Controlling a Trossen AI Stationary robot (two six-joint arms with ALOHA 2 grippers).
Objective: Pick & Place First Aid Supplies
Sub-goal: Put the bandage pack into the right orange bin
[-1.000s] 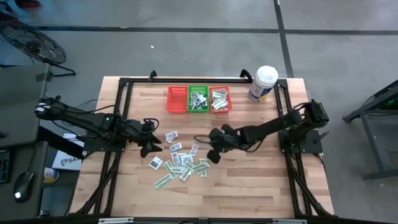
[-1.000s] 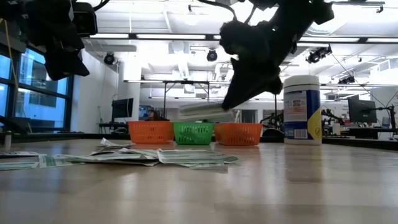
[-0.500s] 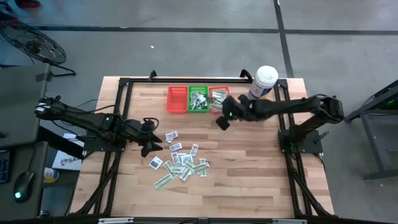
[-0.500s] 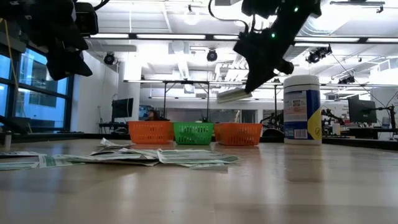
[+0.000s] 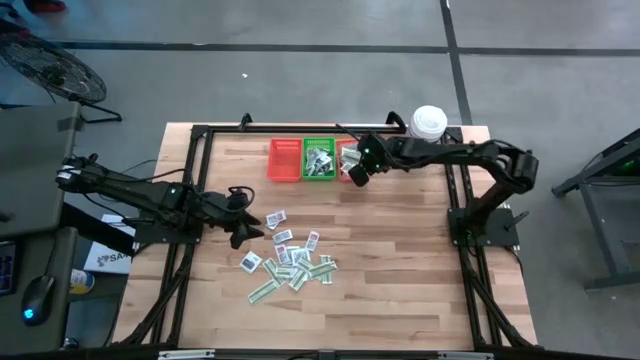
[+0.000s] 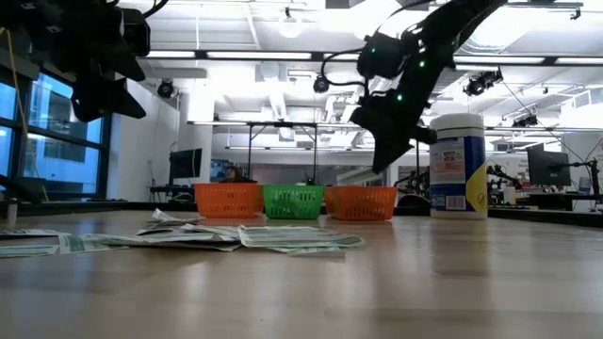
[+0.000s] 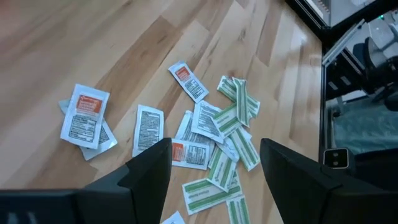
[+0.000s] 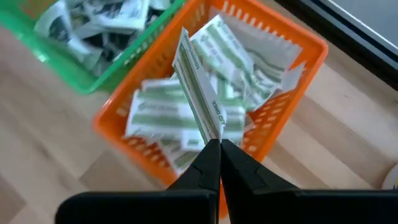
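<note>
Loose first aid supplies [image 5: 290, 260], white squarish packets and green-and-white strips, lie flat in a pile on the wooden table [image 5: 400, 280]; they also show in the left wrist view [image 7: 211, 130]. My left gripper [image 5: 247, 226] hovers open just left of the pile, above the table. My right gripper [image 5: 352, 172] is shut on one green-and-white strip [image 8: 196, 81], above the orange basket [image 8: 292, 81] at the right of the row. That basket holds more strips. The green basket [image 5: 319, 160] beside it holds white packets. My right gripper pinches one end of the narrow strip [image 8: 210, 127] between its two fingertips. The fingers slant downward, coming from the table's right side. The strip sticks out beyond the fingertips, turned on edge, clear of the basket and the strips lying in it.
A third basket, red-orange [image 5: 285, 160], stands left of the green one; the three form a row near the far edge. A white tub with a blue label [image 5: 428, 124] stands at the far right corner. Black frame rails run along the table's sides.
My right gripper, shut on the strip, has swung from beside the pile toward the far edge and now hangs over the right orange basket, having turned on the way. The strip travelled with it, clear of the table.
</note>
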